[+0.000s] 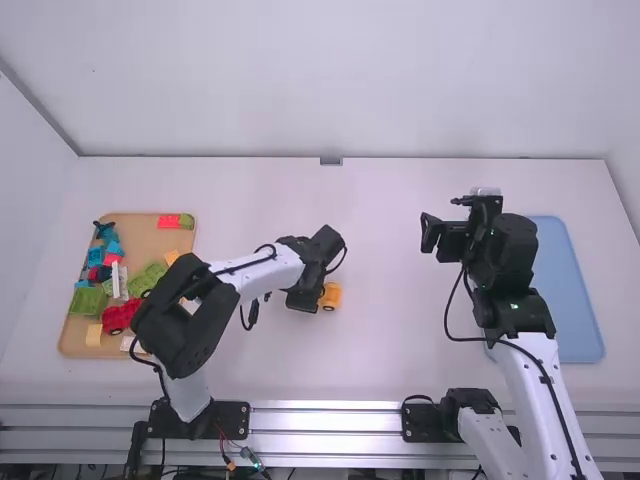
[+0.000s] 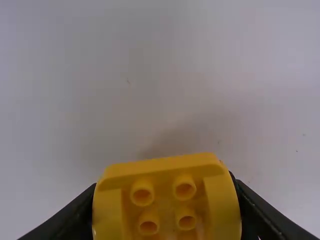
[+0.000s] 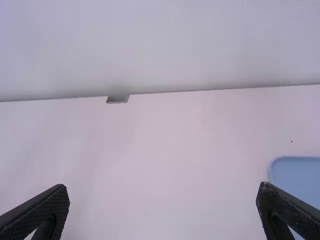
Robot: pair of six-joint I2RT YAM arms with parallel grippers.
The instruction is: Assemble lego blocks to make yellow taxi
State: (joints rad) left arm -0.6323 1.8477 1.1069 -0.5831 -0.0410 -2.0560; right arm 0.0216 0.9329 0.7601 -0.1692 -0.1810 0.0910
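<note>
Between the left gripper's [image 1: 316, 298] fingers: one yellow block [image 2: 165, 200], pinched from both sides, four round hollow studs in view; contact with the table not determinable.
Under the left claw: white table [image 1: 380, 350].
Left of that claw, well apart: tan tray [image 1: 150, 238], holding mixed blocks.
Tray, side nearest the claw: green block [image 1: 150, 278] and red vehicle piece [image 1: 121, 316], the latter with a dark wheel.
Tray, far corner toward the claw: red-and-green piece [image 1: 174, 221].
Right of the left claw, farther up the table: right gripper [image 1: 442, 220], fingers spread wide, nothing between them.
Beyond the left claw, at the table's far edge: small grey fitting [image 1: 330, 161].
Right of the right claw, partly behind its arm: blue tray [image 1: 572, 300].
</note>
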